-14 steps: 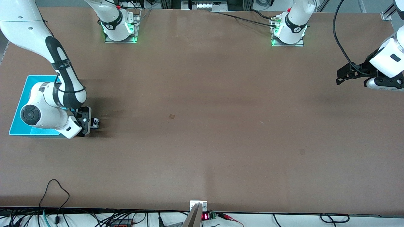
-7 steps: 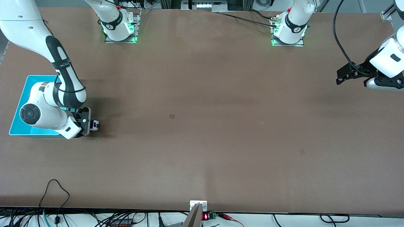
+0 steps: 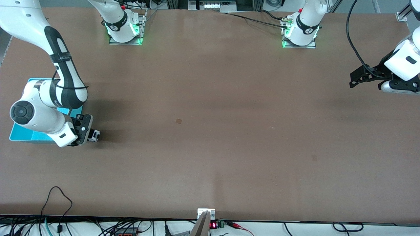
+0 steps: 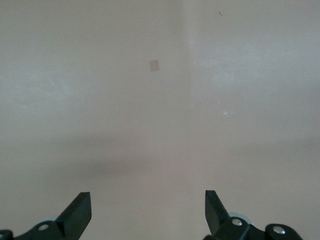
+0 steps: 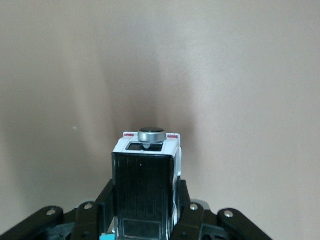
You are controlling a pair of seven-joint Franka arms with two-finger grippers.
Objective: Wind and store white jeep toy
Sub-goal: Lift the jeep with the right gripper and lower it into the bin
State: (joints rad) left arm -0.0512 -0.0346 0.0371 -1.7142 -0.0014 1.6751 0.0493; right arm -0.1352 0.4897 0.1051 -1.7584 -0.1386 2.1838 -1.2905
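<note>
Since the earlier frames, my right arm had swung a little toward the lower left of the front view, carrying the right gripper and its load along; the elbow had shifted over more of the turquoise bin's left side, so less of the bin's nearer corner showed. My left arm had not moved at all.

At this moment my right gripper sat at the left of the front view, just beside the bin on the side toward the table's middle, low over the brown table. Its jaws were clamped on the white jeep toy, one finger on each flank. In the right wrist view the jeep filled the lower middle of the frame, its ribbed black roof panel facing the camera and a round silver knob at its end away from my wrist, with red marks at the two white corners beside it. Whether its wheels touched the table, I could not tell.

My left gripper waited at the right edge of the front view, up over the table at the left arm's end. In the left wrist view its fingers stood wide apart with only bare tabletop between them.
</note>
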